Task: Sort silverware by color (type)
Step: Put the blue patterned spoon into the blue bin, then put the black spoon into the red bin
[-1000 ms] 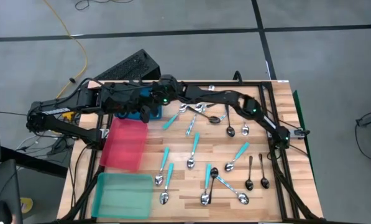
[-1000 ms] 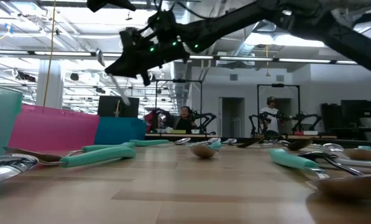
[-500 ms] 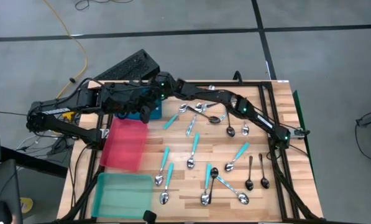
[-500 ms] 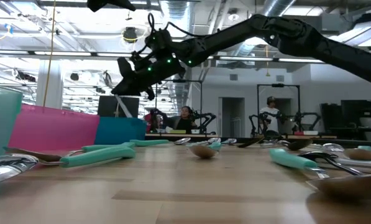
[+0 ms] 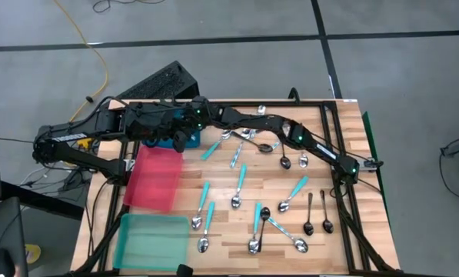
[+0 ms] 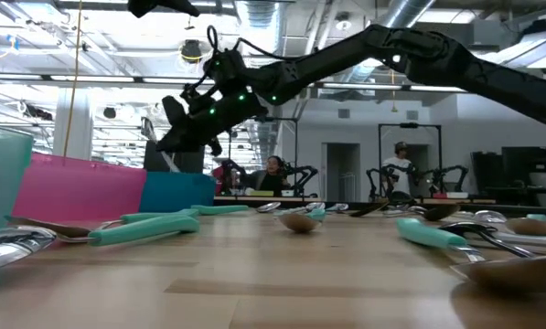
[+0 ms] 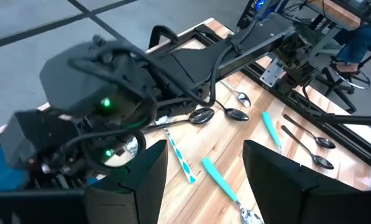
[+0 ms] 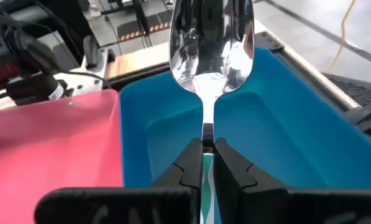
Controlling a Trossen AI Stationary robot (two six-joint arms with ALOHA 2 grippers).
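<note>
the right gripper (image 8: 203, 163) is clamped on a turquoise-handled spoon (image 8: 211, 43), bowl pointing up, long axis across the fingers. the blue tray (image 8: 284, 118) lies directly below and ahead. the left gripper (image 7: 204, 180), fingers apart, waits just beside it.

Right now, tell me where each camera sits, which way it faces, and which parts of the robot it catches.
High view: overhead, straight down; both arms, red tray.
Low view: table height, level toward the room; right arm overhead.
Left wrist view: on the left arm, over the table; own open fingers, right arm.
Right wrist view: on the right arm, over the blue tray; right end effector shut on a turquoise-handled spoon.
Shared: right wrist and high views show the red tray.
</note>
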